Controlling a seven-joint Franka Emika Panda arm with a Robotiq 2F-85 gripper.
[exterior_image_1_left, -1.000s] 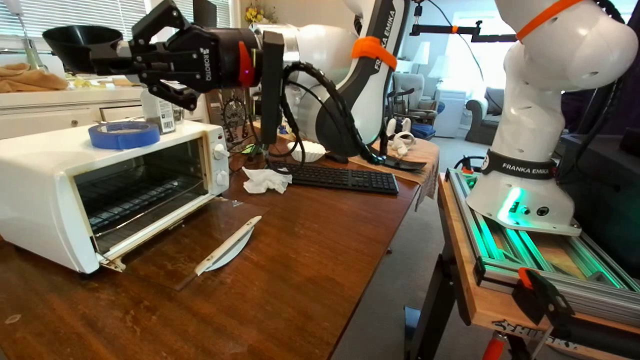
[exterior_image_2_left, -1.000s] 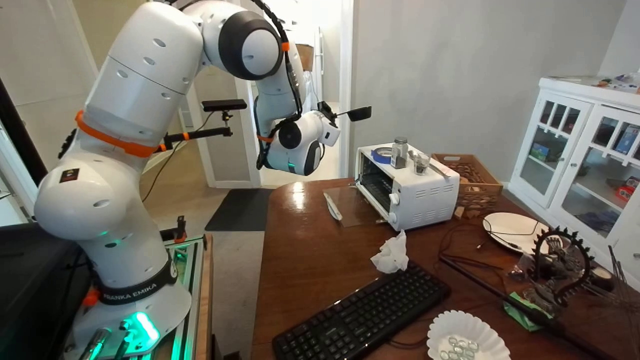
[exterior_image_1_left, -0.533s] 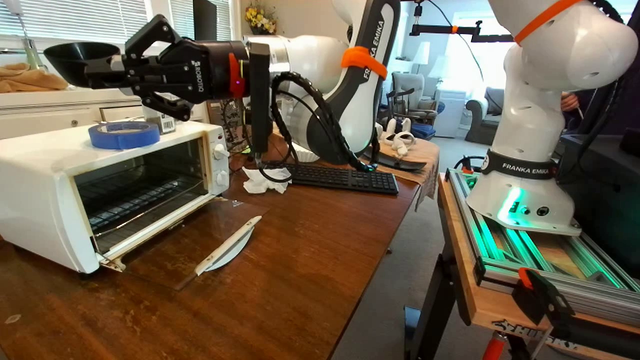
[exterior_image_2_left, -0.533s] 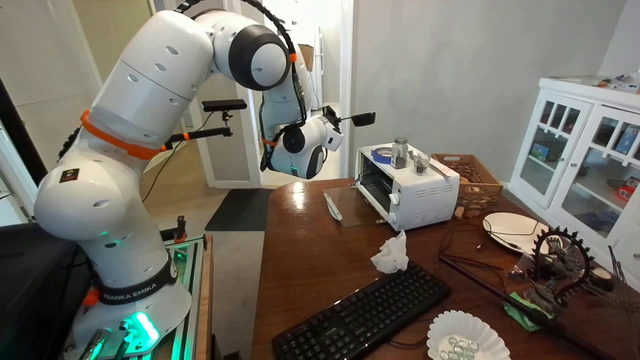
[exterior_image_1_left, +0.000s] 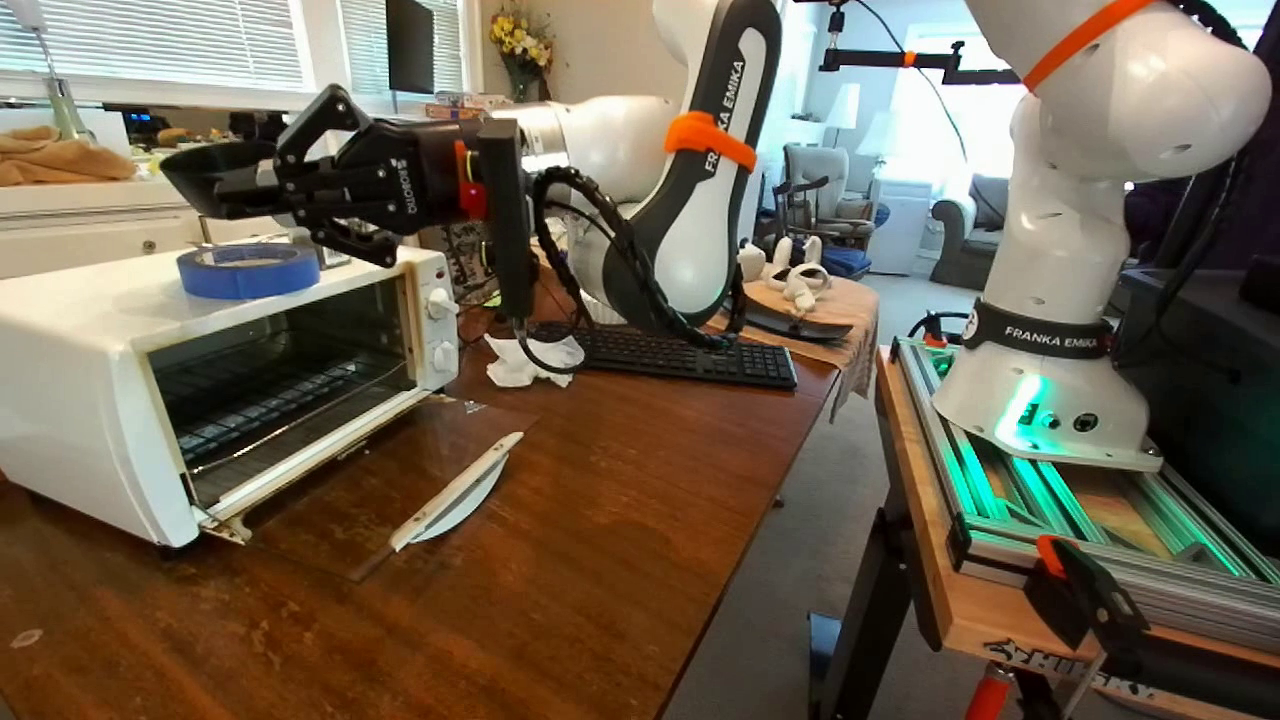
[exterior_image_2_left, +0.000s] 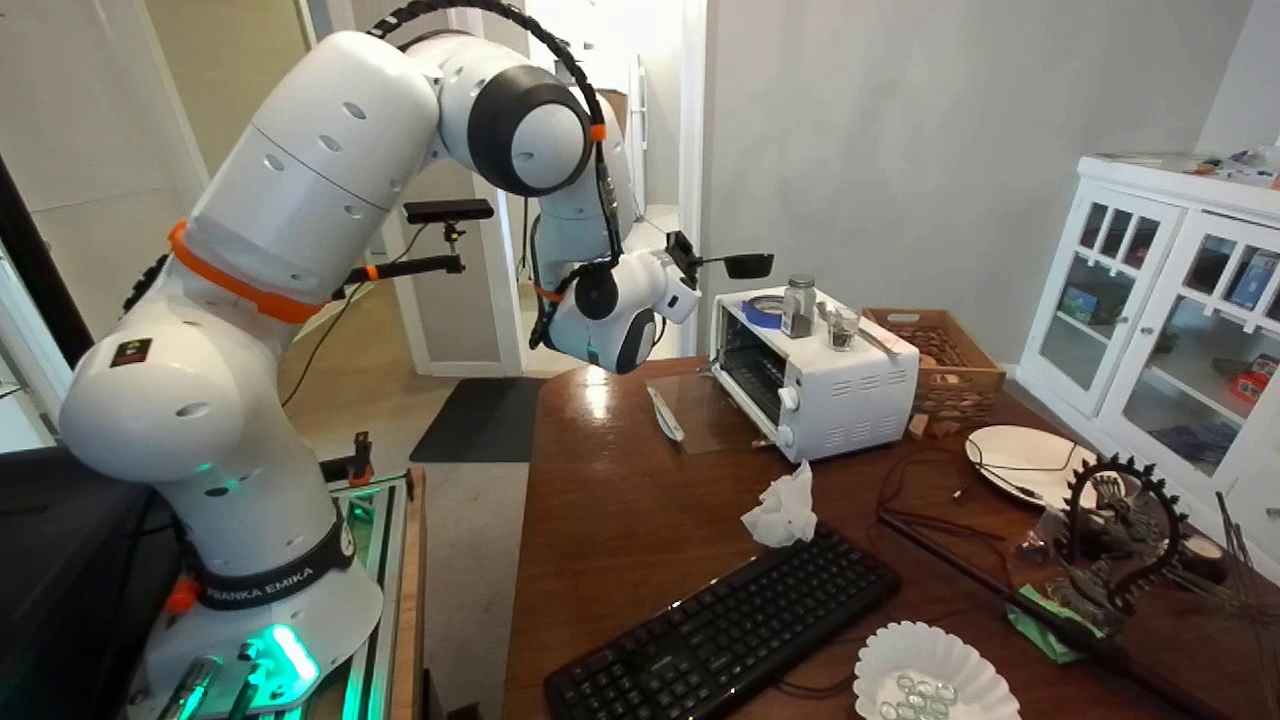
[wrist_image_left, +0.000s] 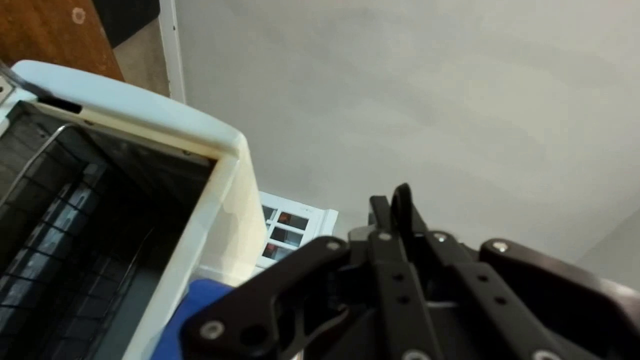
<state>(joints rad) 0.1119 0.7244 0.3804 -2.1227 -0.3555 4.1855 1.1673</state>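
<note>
Currently the pincer (exterior_image_1_left: 246, 193) is closed on the thin handle (exterior_image_2_left: 712, 260) of a black cup (exterior_image_2_left: 748, 265), which juts out ahead of it with the mouth facing up. In an exterior view the cup sits at the upper left of the frame, directly left of the pincer and partly hidden by it, above a roll of blue tape (exterior_image_1_left: 248, 272). In an exterior view it also shows in the upper middle of the frame, to the right of the pincer and up and left of a glass jar (exterior_image_2_left: 799, 307). Jar, tape and a small glass (exterior_image_2_left: 843, 328) all rest on top of a white toaster oven (exterior_image_2_left: 850, 390), whose glass door (exterior_image_1_left: 385, 490) lies lowered over the counter (exterior_image_1_left: 600, 560). In the wrist view the pincer fills the lower right, its fingers (wrist_image_left: 392, 270) close together, while the oven's dark inside (wrist_image_left: 90, 225) shows at the left edge and a pale wall (wrist_image_left: 425, 100) takes up the upper right. Low in an exterior view lies a black keyboard (exterior_image_2_left: 725, 625), a crumpled white tissue (exterior_image_2_left: 783, 508) just beside its far end.
</note>
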